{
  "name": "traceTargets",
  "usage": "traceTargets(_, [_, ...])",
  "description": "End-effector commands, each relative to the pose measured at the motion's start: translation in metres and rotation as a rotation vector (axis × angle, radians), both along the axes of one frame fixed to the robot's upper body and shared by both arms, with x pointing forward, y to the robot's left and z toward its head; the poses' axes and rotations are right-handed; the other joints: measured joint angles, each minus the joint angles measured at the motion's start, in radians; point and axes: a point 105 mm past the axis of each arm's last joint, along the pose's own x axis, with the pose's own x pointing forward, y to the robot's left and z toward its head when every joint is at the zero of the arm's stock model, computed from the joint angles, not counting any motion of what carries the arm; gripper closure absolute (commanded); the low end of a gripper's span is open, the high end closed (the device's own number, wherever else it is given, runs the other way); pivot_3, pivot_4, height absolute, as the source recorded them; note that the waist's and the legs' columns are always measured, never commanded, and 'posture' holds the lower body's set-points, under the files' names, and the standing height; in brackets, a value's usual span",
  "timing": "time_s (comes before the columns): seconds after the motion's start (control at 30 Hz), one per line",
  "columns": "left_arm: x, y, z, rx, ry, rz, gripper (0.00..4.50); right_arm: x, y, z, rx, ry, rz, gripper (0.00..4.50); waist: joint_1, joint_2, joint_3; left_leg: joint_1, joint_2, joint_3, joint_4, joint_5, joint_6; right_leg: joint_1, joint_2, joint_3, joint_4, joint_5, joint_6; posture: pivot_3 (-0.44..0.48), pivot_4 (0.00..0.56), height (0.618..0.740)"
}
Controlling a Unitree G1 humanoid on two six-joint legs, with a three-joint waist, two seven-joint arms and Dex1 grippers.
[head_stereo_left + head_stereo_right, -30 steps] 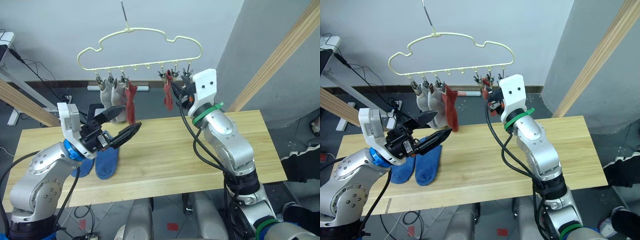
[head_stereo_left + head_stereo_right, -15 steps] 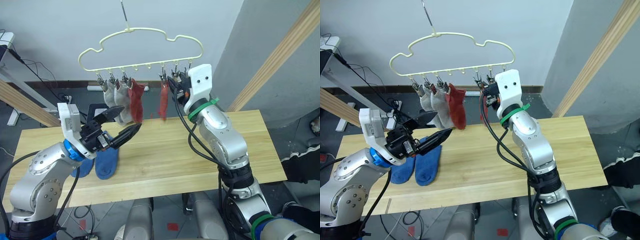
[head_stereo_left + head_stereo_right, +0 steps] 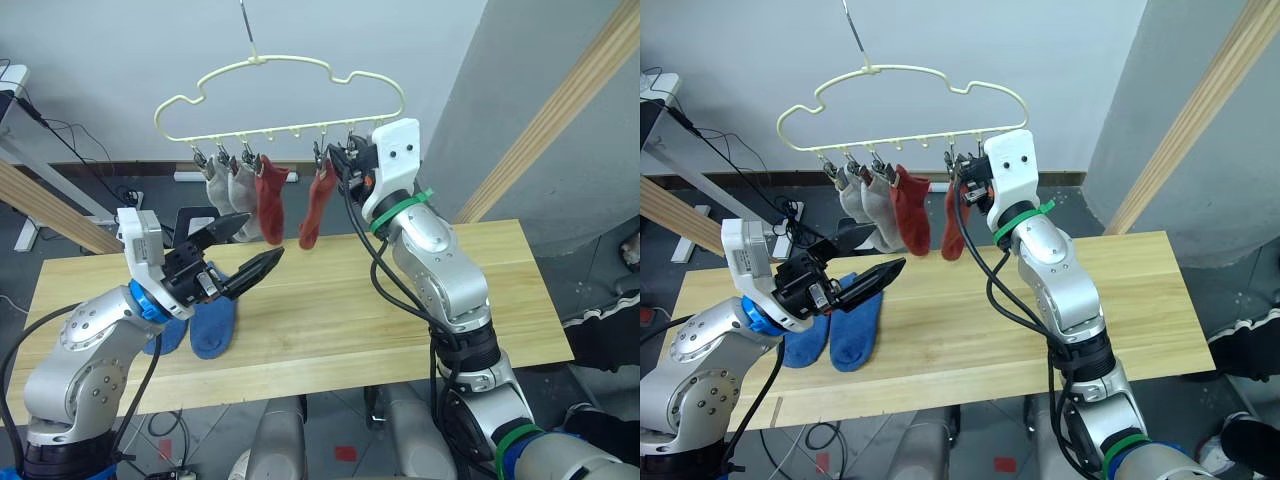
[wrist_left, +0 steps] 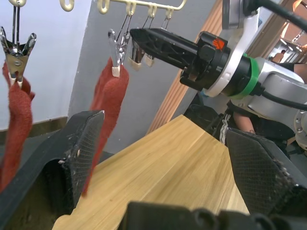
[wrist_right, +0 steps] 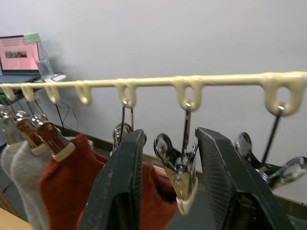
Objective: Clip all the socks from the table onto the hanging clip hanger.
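Left eye view: two soft blue ankle socks (image 3: 200, 328) lie near the left end of the pale wooden plank table (image 3: 400, 300), limp and light; pinch a cuff. Left gripper (image 3: 245, 248) hovers open, empty. Right gripper (image 5: 165, 158), parted, brackets a metal clip (image 5: 182, 179) on the pale-yellow wire clip hanger (image 3: 285, 80).
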Motion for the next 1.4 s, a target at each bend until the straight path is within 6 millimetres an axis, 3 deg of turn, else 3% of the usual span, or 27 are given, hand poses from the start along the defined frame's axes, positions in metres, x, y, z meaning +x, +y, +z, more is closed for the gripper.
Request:
traceTargets(0.03, [-0.005,-0.003,0.003,0.002,-0.034,-0.017,0.00,-0.009,0.008,0.016,0.042,-0.046,0.051,2.73,0.000,0.000,0.000,0.000,0.000,0.000,0.000,0.000,0.000,0.000,0.000,0.000,0.000,0.000,0.000,0.086,0.354,0.740])
traceTargets(1.4, [-0.005,-0.005,-0.003,0.008,-0.027,-0.018,0.00,-0.006,0.012,0.008,0.072,0.032,0.086,2.73,0.001,0.000,0.000,0.000,0.000,0.000,0.000,0.000,0.000,0.000,0.000,0.000,0.000,0.000,0.000,0.086,0.370,0.740])
